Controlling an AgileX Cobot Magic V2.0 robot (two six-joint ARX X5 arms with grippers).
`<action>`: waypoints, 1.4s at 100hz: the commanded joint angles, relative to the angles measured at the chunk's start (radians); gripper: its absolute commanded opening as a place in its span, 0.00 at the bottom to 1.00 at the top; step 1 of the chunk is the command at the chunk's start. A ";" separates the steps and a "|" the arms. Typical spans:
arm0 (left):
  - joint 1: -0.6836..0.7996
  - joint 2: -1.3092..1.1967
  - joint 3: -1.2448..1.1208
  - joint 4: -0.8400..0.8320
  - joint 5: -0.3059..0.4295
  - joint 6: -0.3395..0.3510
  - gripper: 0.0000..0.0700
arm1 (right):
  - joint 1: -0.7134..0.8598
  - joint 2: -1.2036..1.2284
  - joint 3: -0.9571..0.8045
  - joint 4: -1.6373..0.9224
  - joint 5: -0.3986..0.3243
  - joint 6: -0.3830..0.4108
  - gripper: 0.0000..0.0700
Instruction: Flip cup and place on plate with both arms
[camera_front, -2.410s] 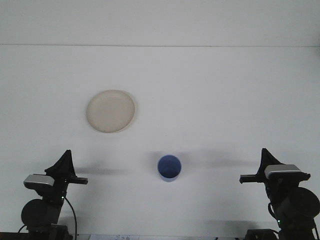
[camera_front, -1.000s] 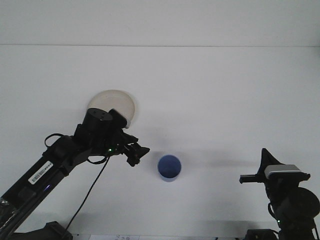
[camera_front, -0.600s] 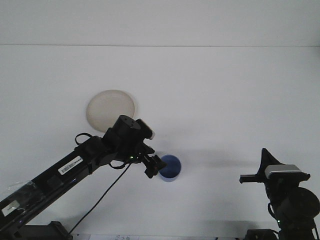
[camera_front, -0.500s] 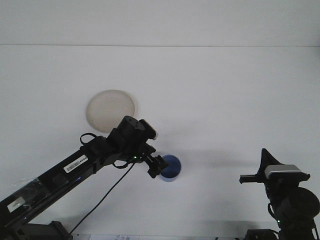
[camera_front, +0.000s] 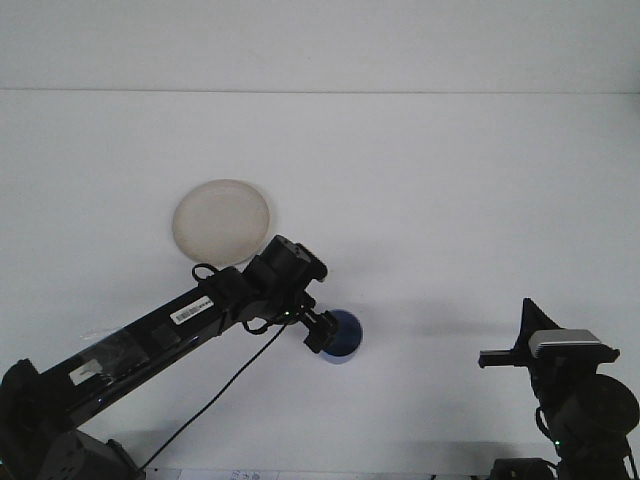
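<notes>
A blue cup (camera_front: 344, 335) stands on the white table with its mouth up, just right of centre near the front. The cream plate (camera_front: 221, 221) lies flat at the back left. My left arm reaches in from the lower left, and its gripper (camera_front: 318, 332) is open at the cup's left rim, its dark fingers overlapping the cup's left wall. Whether it touches the cup is hidden. My right gripper (camera_front: 528, 312) rests at the front right, well away from the cup, pointing nearly level.
The white table (camera_front: 450, 200) stretches to a back edge near the top of the view. The left arm's long link (camera_front: 150, 335) and its cable cross the front left area. The plate's near rim sits just above the left wrist.
The left arm has risen from its rest pose and swung right across the plate's near side, then reached down to the cup's left rim. The cup, plate and right arm have not moved.
</notes>
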 joint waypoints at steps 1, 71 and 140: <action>-0.016 0.033 0.020 0.022 -0.002 0.013 0.68 | 0.000 0.002 0.010 0.005 0.000 0.011 0.00; 0.066 0.039 0.307 -0.142 -0.239 0.076 0.01 | 0.000 0.002 0.010 0.005 0.000 0.026 0.00; 0.610 0.150 0.433 -0.280 -0.204 0.010 0.02 | 0.000 0.002 0.010 0.005 0.000 0.026 0.00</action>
